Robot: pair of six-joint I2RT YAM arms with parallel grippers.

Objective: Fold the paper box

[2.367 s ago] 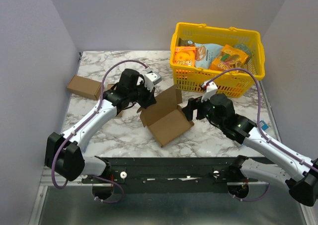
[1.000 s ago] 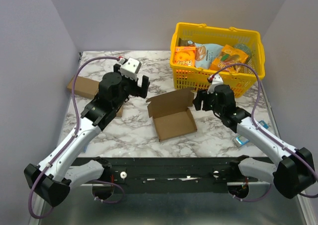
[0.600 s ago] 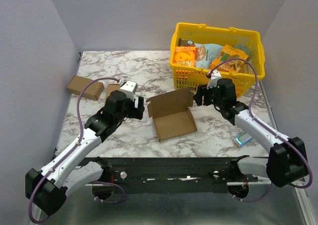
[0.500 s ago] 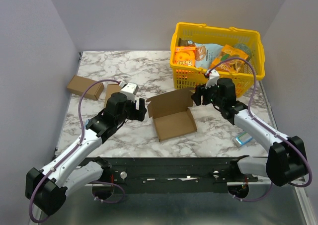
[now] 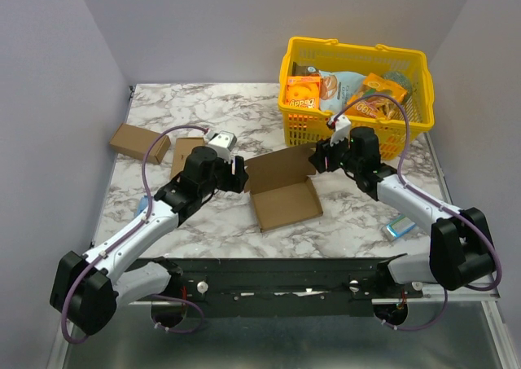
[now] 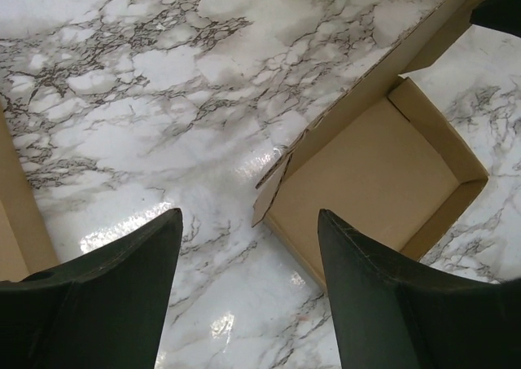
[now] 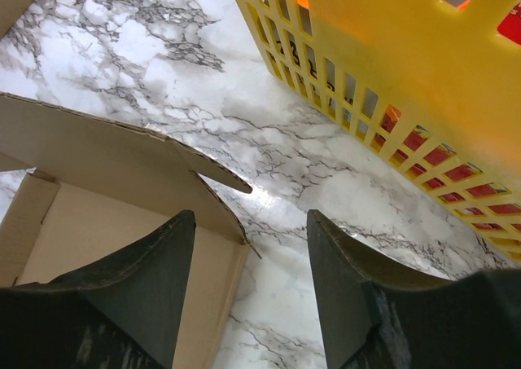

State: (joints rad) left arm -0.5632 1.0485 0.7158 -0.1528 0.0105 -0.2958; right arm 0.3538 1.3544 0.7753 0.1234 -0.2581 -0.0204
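Note:
The paper box lies open on the marble table, a shallow brown tray with its lid panel standing up along the far side. My left gripper is open at the box's left far corner. In the left wrist view the left gripper hangs above the corner flap of the box, gripping nothing. My right gripper is open at the right far corner. In the right wrist view the right gripper straddles the end tab of the lid panel without closing on it.
A yellow plastic basket of groceries stands at the back right, close behind the right gripper, and its wall fills the upper right of the right wrist view. Two small cardboard boxes lie at the left. A small blue packet lies at the right front.
The box, earlier tilted between the grippers, now lies flat. Both arms swung away and have come back in to its far corners. The left jaws have opened and the right jaws have narrowed.

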